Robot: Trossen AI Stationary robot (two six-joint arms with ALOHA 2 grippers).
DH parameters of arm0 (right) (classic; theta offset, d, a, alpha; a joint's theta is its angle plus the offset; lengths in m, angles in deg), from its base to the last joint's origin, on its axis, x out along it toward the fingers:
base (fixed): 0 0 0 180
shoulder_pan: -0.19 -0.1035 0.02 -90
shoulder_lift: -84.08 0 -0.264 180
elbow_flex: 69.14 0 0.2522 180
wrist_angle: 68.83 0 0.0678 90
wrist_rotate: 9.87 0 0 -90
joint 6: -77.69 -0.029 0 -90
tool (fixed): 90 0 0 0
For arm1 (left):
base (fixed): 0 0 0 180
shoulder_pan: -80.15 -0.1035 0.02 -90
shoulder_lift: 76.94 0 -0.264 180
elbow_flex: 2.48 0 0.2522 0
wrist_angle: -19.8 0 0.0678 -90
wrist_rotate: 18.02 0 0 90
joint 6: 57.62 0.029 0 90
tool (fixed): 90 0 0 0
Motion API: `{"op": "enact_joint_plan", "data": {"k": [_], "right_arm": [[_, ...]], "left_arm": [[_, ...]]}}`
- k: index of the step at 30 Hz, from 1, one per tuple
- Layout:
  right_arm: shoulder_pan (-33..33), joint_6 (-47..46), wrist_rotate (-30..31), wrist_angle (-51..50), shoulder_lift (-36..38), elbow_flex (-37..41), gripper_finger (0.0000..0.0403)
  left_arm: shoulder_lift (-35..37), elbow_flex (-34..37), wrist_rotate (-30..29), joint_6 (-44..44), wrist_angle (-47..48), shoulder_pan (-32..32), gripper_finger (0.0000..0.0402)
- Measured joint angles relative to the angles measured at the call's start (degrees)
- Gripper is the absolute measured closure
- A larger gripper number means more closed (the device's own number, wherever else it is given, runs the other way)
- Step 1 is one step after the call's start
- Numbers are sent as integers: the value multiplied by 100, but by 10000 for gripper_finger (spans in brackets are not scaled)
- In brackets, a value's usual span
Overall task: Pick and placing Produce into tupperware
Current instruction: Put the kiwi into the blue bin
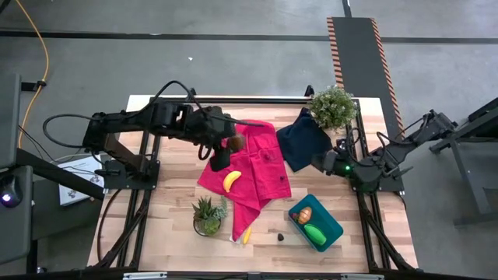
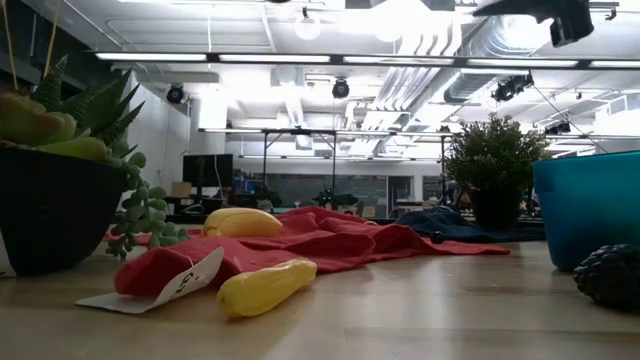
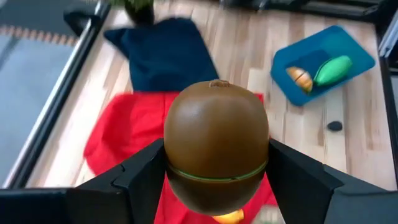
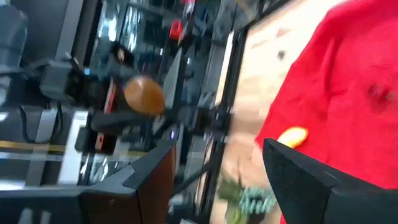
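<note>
Brown piece (image 3: 216, 146), round w/ a thin green seam, is pinched btwn the left gripper (image 1: 231, 144) fingers above the red cloth (image 1: 261, 167). One banana (image 1: 231, 180) lies on the cloth, another (image 1: 247, 234) by its front edge. Teal tupperware (image 1: 331, 220) holds the orange piece (image 1: 304, 215) + green piece (image 1: 315, 232), side by side.

teal tub (image 2: 590, 208) cut off at low view's edge, small dark object (image 1: 280, 234) unidentifiable
</note>
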Motion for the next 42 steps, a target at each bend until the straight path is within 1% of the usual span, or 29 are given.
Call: {"op": "enact_joint_plan", "data": {"k": [3, 5, 8, 12, 17, 20, 25, 29, 35, 39, 42], "right_arm": [[178, 87, -648, 461, -165, 0, 164], [288, 119, -950, 915, -334, 0, 157], [448, 89, -1309, 1545, -622, 0, 142], [688, -232, -1827, 2013, -1019, 0, 122], [956, -356, -2210, 2592, -1386, 0, 112], [1116, -308, -2264, 2807, -1480, 0, 111], [1274, -291, -2272, 2433, -1487, 0, 111], [1277, -230, -2277, 2187, -1487, 0, 111], [1279, -230, -2280, 2074, -1485, 0, 111], [1362, -227, -2090, 2073, -1485, 0, 111], [1416, -468, -2085, 2073, -1485, 0, 111]], "left_arm": [[0, 0, -84, 154, -248, 107, 158], [0, 0, -93, 246, -368, 161, 158], [-2, 0, -96, 301, -540, 188, 158], [-2, 0, -96, 304, -563, 175, 158], [-4, 0, -96, 352, -559, 171, 158], [-35, 0, -74, 352, -559, 175, 158], [-50, 2, -60, 410, -543, 173, 158], [-50, 2, -10, 478, -538, 173, 158], [-50, 2, 3, 564, -554, 173, 158], [-50, 2, 4, 607, -565, 173, 158], [-86, 2, 4, 617, -603, 172, 158]]}}
